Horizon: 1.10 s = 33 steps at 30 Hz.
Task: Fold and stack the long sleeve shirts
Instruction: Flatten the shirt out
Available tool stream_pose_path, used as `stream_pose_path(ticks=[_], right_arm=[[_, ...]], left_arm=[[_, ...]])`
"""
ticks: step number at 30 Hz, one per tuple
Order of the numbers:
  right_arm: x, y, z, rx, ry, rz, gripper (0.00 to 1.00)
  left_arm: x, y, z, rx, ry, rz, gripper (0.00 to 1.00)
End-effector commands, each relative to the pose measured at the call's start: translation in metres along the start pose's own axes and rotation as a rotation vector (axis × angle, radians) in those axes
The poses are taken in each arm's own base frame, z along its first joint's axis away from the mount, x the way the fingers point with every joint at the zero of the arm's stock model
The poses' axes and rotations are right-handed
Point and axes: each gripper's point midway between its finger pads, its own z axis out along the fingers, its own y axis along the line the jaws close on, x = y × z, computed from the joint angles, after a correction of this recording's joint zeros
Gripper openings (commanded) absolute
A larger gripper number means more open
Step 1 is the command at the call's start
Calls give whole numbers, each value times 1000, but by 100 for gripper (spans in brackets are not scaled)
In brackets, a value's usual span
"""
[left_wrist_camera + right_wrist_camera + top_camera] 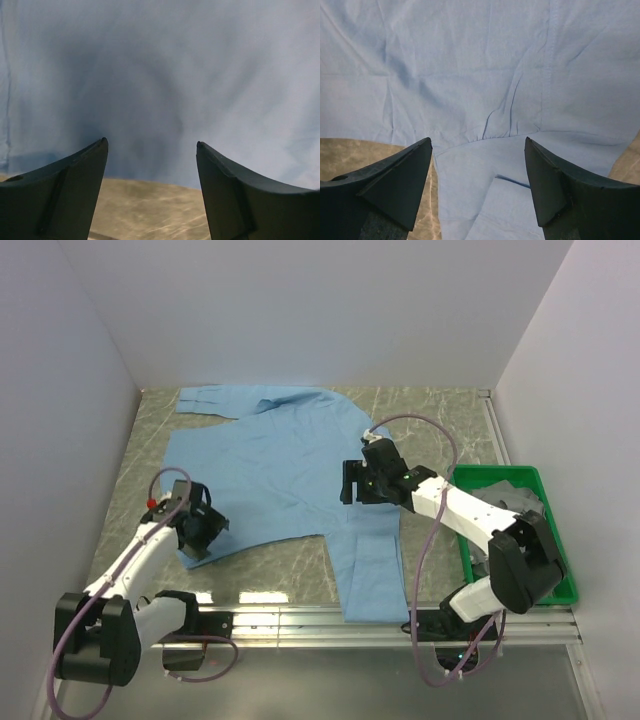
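One long sleeve shirt (pixel 275 455), plain light blue, lies spread flat on the marbled table (pixel 150 440). One sleeve (pixel 205 398) reaches to the back left. The other sleeve (pixel 370 570) runs down toward the front edge. My left gripper (pixel 205 528) is at the shirt's front left hem, open. In the left wrist view the cloth (pixel 165 80) lies just past the empty gap of the left gripper (pixel 152 145). My right gripper (pixel 352 483) hovers open over the shirt's right side. In the right wrist view the right gripper (pixel 477 142) has nothing between its fingers, above the armpit seam (pixel 490 132).
A green bin (pixel 497 471) stands at the right with grey cloth (pixel 505 498) in it, close beside my right arm. Metal rails run along the front edge (pixel 300 620) and the right side (pixel 492 430). White walls close in the left, back and right.
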Motion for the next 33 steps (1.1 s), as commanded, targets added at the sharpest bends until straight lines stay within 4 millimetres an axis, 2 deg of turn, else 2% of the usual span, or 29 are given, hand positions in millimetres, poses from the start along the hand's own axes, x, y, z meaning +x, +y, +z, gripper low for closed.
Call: stream_pose_path(ticks=[1,4,9,11,15,18,19,21,24,25,27,28,29,31,32,33], right_arm=[[-2,5,6,-39,3,51,81],[3,2,13,-49,22,75,81],[2,-10,17,-33,25,135,81],[-2,-21,18,-25,23,191,81],[-19,-34,18,-24,-9,254,80],[-40,-40,15,10,-61,255,80],[-49,-41,14,16,-80,265,80],[-55,-48,19,57,-91,308,80],[-61,-53,29,72,-94,320,80],[-71,-51,29,69,-108,309,80],[-75,-52,37,78,-107,305,80],[-79,-51,39,78,-114,311,80],[-79,-53,42,81,-112,320,80],[-71,-56,52,80,-76,354,79],[-66,-57,57,78,-62,368,79],[-59,-63,60,89,-44,393,79]], left_arm=[[22,9,6,25,63,-86,77],[33,23,10,-7,88,-126,74],[44,35,0,-36,126,-171,68],[50,43,-2,-47,141,-192,66],[44,33,-11,16,113,-209,62],[32,16,-22,66,91,-177,60],[21,6,-28,87,55,-168,61],[5,-4,-32,89,6,-131,63],[-14,-10,-26,55,-51,-90,70],[-26,-24,-28,89,-82,-85,79],[-41,-28,-17,53,-107,-65,89],[-53,-39,-16,74,-141,-58,92],[-56,-37,-4,35,-137,-39,95],[-73,-43,5,22,-170,-40,95],[-72,-40,17,-15,-151,-29,94],[-79,-43,20,-19,-154,-35,93]])
